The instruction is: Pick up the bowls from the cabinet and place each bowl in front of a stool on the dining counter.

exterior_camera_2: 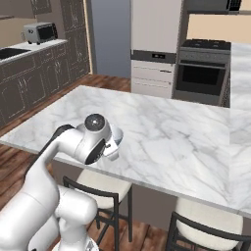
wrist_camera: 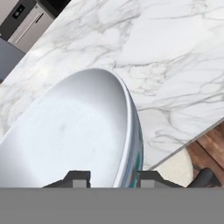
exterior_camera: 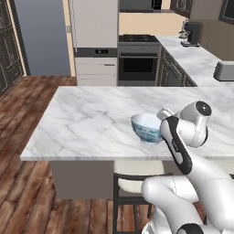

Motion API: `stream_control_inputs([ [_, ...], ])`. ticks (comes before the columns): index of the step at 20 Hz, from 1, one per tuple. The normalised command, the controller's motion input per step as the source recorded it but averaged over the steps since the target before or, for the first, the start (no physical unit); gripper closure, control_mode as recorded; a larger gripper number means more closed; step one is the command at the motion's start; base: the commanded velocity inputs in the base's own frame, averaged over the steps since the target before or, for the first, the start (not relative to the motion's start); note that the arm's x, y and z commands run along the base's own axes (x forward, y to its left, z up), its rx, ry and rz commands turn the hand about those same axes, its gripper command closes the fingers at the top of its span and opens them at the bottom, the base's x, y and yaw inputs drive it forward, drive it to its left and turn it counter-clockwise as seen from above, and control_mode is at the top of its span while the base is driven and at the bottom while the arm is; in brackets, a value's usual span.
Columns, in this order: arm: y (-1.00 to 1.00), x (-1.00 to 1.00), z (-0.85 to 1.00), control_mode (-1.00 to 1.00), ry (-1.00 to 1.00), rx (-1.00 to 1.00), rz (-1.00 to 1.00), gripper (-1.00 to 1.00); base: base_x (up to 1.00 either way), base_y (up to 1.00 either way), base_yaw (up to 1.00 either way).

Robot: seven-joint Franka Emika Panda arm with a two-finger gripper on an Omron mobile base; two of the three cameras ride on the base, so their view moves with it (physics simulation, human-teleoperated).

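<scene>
The dining counter [exterior_camera: 91, 123], my worktop for this step, spans the frame as a long marble slab, and I have the base parked on its stool side so that placement can be judged against the seats below the overhang. One stool [exterior_camera: 137, 183] sits directly beneath the near edge in the left base view; the right base view shows a second stool [exterior_camera_2: 211, 223] further along, which I judge to be the position reserved for the other bowl. The arm reaches forward over the edge, wrist bent so that the bowl [exterior_camera: 147, 128] stays roughly upright with its opening up. The bowl is just inside the near edge of the worktop, above the first stool, which matches the required spot; I cannot tell from these views whether its foot is touching the marble or just above it. In the hand view the fingers [wrist_camera: 78, 178] straddle the bowl's rim, one tip inside the pale interior and one outside against the patterned wall, closed on that rim: a pinch grip that suits a thin wall.
</scene>
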Motion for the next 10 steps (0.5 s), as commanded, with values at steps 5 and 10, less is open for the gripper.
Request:
stream_control_inputs([
  [5,-0.12,0.09,-0.37,-1.00,0.00,0.00,0.00,1.00,0.00,0.00,0.00],
  [10,-0.18,0.20,-0.34,-1.00,-0.01,0.00,0.00,1.00,0.00,0.00,0.00],
])
